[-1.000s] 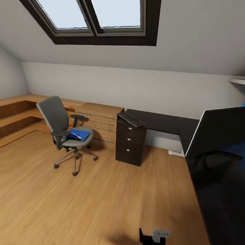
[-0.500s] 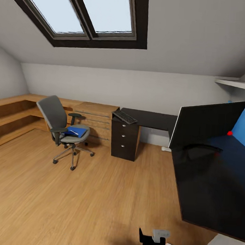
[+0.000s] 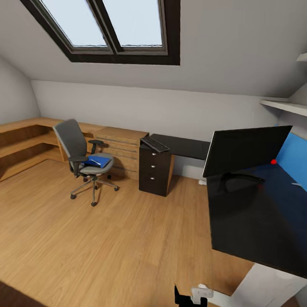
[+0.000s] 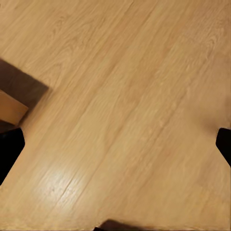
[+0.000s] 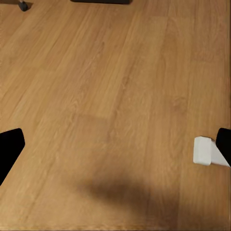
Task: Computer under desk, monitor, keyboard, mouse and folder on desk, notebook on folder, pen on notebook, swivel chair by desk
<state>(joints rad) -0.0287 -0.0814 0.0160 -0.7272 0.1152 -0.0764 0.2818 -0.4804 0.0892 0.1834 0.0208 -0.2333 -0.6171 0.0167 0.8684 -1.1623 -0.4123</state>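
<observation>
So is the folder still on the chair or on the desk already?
On the chair: the blue folder lies flat on the swivel chair seat, apart from the desk.

Floor [image 3: 121, 242]: light wood planks, smooth, faint sheen. Counter [image 3: 254, 218]: glossy black top, white matt legs. Drawer unit [image 3: 155, 172]: dark, round silver metal knobs. Swivel chair [image 3: 82, 160]: grey padded cloth, black plastic armrests, chrome base. Folder [image 3: 98, 161]: bright blue, smooth. Monitor [image 3: 244, 150]: black, matt.

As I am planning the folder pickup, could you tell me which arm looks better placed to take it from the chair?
Left, tentatively: the folder on the swivel chair lies far off toward the robot's left. Both grippers are open over bare floor.
</observation>
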